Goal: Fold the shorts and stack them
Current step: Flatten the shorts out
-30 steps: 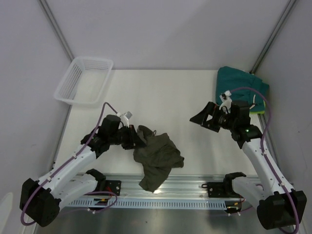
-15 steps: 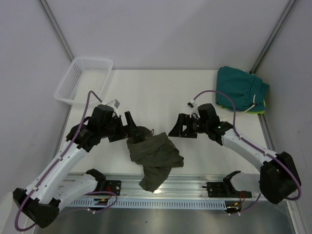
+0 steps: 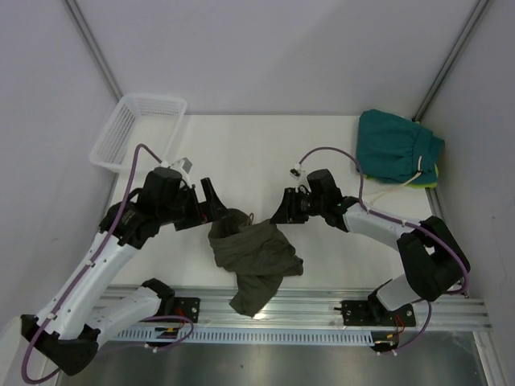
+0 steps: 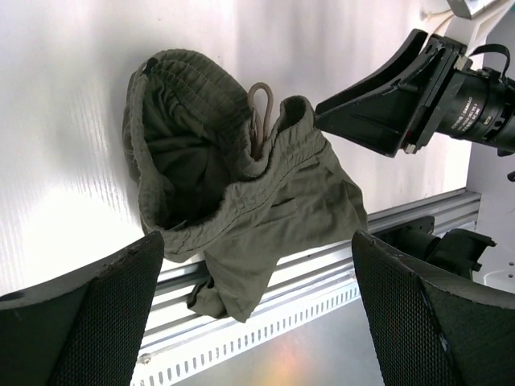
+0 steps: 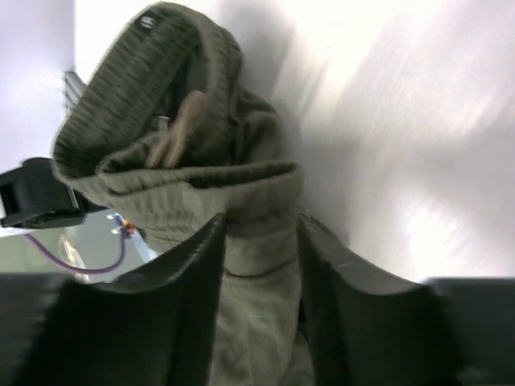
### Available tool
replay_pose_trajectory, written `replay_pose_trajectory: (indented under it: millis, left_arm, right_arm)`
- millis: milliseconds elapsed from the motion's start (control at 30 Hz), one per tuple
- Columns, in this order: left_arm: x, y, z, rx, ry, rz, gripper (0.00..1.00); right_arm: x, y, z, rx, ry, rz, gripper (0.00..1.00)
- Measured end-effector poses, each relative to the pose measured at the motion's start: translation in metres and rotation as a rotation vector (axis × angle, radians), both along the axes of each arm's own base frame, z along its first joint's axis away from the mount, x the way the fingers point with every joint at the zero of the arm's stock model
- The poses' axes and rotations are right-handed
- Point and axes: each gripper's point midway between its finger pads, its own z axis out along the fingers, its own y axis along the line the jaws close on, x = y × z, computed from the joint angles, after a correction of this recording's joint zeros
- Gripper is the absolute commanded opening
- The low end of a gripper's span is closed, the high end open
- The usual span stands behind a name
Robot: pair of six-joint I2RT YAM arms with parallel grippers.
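The olive-green shorts point(image 3: 256, 253) lie crumpled at the table's near middle, one leg hanging over the front rail. Their ribbed waistband point(image 4: 201, 80) and drawstring loop point(image 4: 259, 108) face up. My right gripper point(image 3: 282, 211) has its fingers on both sides of a fold of that waistband point(image 5: 259, 229), closing on it. It also shows in the left wrist view point(image 4: 386, 104) at the cloth's right edge. My left gripper point(image 3: 214, 203) hovers wide open over the shorts' left side point(image 4: 256, 241), holding nothing. The folded teal shorts point(image 3: 396, 146) with a white drawstring sit at the back right.
A white mesh basket point(image 3: 153, 98) stands at the back left corner. The slotted metal rail point(image 3: 322, 310) runs along the near edge beneath the hanging leg. Grey walls close in on both sides.
My left gripper let go of the olive shorts, opened wide and drew back left. My right arm swung in from the right and began closing its jaws on the waistband.
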Motion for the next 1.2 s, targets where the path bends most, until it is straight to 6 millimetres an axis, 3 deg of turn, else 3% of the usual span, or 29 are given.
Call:
replay_pose_trajectory:
  millis: [133, 200, 300, 333, 433, 533, 800, 867, 933, 1067, 1100, 1167, 1200]
  left_arm:
    - [0.005, -0.003, 0.005, -0.003, 0.007, -0.003, 0.99]
    - [0.008, -0.007, 0.005, -0.006, 0.023, -0.011, 0.99]
    - [0.014, -0.012, 0.002, -0.004, 0.052, -0.022, 0.99]
    - [0.016, -0.013, 0.000, -0.003, 0.068, -0.024, 0.99]
    - [0.020, -0.015, -0.004, -0.010, 0.089, -0.025, 0.99]
    - [0.022, -0.016, -0.002, -0.026, 0.087, -0.031, 0.99]
    - [0.024, -0.016, 0.000, -0.037, 0.086, -0.039, 0.99]
    - [0.025, -0.016, 0.003, -0.040, 0.078, -0.039, 0.99]
    - [0.026, -0.015, 0.005, -0.041, 0.071, -0.040, 0.99]
    - [0.027, -0.014, 0.005, -0.040, 0.073, -0.034, 0.99]
    - [0.027, -0.013, 0.005, -0.039, 0.074, -0.033, 0.99]
    - [0.027, -0.012, 0.005, -0.038, 0.074, -0.031, 0.99]
    - [0.027, -0.012, 0.004, -0.038, 0.075, -0.031, 0.99]
  right_arm:
    - [0.005, 0.011, 0.022, 0.035, -0.070, 0.025, 0.00]
    - [0.004, 0.017, 0.040, 0.065, -0.115, 0.040, 0.00]
    - [0.001, 0.020, 0.065, 0.107, -0.169, 0.053, 0.58]
    - [-0.001, 0.020, 0.073, 0.117, -0.187, 0.054, 0.66]
    - [-0.002, 0.017, 0.082, 0.124, -0.224, 0.054, 0.67]
    - [-0.004, 0.013, 0.075, 0.112, -0.214, 0.049, 0.70]
    - [-0.010, 0.010, 0.018, 0.028, -0.103, 0.060, 0.71]
    - [-0.012, 0.008, 0.008, 0.017, -0.087, 0.062, 0.69]
    - [-0.015, 0.007, -0.001, 0.012, -0.075, 0.068, 0.56]
    - [-0.019, 0.009, -0.004, 0.028, -0.063, 0.078, 0.49]
    - [-0.019, 0.011, -0.002, 0.039, -0.067, 0.082, 0.37]
    - [-0.019, 0.015, 0.002, 0.059, -0.078, 0.093, 0.23]
    - [-0.020, 0.016, 0.004, 0.067, -0.079, 0.095, 0.08]
